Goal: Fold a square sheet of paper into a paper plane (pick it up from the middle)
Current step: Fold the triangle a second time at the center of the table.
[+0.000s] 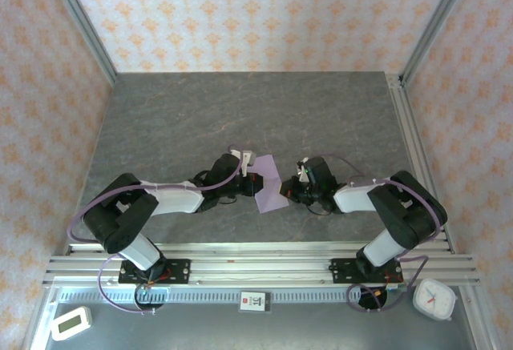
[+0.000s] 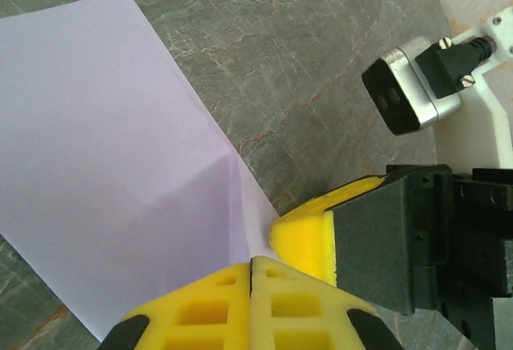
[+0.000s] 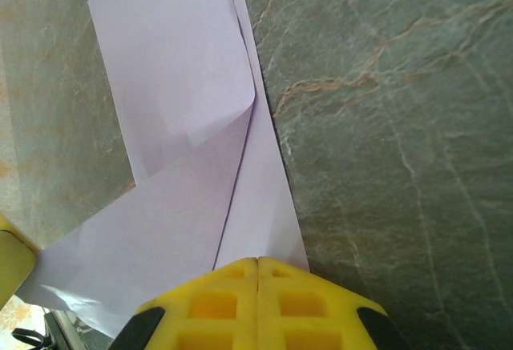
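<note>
Toward the near edge of the tabletop point(image 1: 240, 118), we see the left gripper point(image 2: 251, 263) and right gripper point(image 3: 258, 263) clamped shut on the paper point(image 1: 269, 177).

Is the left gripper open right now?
No, the left gripper has its fingers pressed together on a corner of the paper.

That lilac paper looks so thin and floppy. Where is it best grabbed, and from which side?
Probably by an edge, coming in sideways, level with the sheet of paper, so the jaws close flat on its two faces. Best near a crease, where folded layers stiffen it. The left gripper and right gripper are shut on it that way, from opposite sides.
</note>
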Available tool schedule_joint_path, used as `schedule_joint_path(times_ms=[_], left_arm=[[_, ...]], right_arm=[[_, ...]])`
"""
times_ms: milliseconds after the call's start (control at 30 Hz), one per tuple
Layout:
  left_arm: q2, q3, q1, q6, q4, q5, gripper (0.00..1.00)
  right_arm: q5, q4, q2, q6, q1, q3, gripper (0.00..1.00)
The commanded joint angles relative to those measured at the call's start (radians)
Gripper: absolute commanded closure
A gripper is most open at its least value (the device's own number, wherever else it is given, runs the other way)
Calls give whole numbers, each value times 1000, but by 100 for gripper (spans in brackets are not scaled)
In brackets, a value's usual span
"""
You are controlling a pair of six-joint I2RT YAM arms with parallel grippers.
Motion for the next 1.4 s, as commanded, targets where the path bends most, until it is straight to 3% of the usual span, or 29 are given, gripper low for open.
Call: schedule_joint_path(times_ms=[0, 367, 833, 1367], left_arm=[[15, 27, 9, 10, -6, 12, 100], [49, 27, 4, 30, 23, 32, 100], [91, 28, 5, 48, -7, -129, 100], [138, 35, 2, 57, 6, -115, 100]], right_arm=[[1, 24, 14, -1, 8, -14, 100], [3, 37, 46, -4, 9, -20, 100], [3, 42, 58, -6, 10, -26, 100], [-4, 48, 68, -9, 12, -25, 100]])
